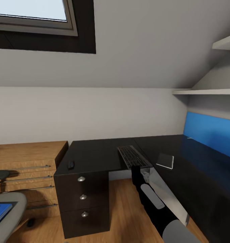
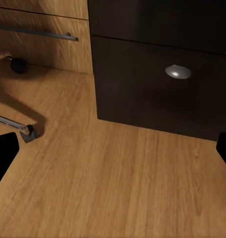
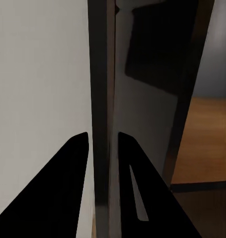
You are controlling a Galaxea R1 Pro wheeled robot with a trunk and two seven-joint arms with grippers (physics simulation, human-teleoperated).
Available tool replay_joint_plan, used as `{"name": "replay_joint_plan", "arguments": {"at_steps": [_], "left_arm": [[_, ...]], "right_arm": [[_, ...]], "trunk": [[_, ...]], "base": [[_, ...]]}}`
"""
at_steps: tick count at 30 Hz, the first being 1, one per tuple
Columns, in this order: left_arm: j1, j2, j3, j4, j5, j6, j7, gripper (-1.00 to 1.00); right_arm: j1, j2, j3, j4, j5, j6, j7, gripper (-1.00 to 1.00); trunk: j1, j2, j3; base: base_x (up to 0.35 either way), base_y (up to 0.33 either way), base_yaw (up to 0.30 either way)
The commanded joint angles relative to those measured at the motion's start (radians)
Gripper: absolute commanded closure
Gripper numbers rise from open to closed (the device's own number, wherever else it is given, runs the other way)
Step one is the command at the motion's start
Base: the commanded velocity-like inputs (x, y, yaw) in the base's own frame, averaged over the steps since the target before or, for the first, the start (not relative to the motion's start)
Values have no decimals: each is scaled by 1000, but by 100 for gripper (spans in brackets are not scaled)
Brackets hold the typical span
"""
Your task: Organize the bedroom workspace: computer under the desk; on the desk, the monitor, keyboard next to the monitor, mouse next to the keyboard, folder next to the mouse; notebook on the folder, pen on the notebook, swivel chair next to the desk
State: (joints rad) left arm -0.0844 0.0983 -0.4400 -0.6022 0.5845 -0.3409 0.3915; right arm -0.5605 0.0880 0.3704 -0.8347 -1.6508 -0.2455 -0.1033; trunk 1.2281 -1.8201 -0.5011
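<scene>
While right hand (image 3: 103, 135) is at desk's front edge by keyboard, left hand (image 2: 115, 148) wide above floor (image 2: 117, 203) beside desk (image 2: 142, 84).

Your tabletop (image 1: 94, 153) is bare between the mouse (image 1: 70, 164) near its front left corner and the keyboard (image 1: 133, 157), so a hand could come down there freely; right of the keyboard, the notebook (image 1: 165, 160) takes a small patch and open black surface lies beyond it. In the right wrist view your fingers (image 3: 68, 188) straddle a thin dark panel edge, leaving little slack on either side. By the drawers (image 1: 83, 197), the floor (image 2: 122, 188) is open, with the swivel chair (image 1: 8, 209) and wooden cabinet (image 1: 27, 168) crowding the left.
</scene>
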Motion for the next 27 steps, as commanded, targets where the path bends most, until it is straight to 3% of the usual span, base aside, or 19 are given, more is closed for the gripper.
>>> {"name": "replay_joint_plan", "arguments": {"at_steps": [1,7,27], "left_arm": [[-1,1,-8,-1,8,-5,7,-100],[-1,1,-8,-1,8,-4,7,-100],[-1,1,-8,-1,8,-5,7,-100]], "right_arm": [[-1,-1,4,-1,-7,-8,-1,100],[-1,-1,4,-1,-6,-8,-1,100],[-1,-6,3,-1,-6,-5,-1,100]], "trunk": [[4,-8,-4],[27,-50,-23],[27,-50,-23]], "base": [[0,0,0],[0,0,0],[0,0,0]]}}
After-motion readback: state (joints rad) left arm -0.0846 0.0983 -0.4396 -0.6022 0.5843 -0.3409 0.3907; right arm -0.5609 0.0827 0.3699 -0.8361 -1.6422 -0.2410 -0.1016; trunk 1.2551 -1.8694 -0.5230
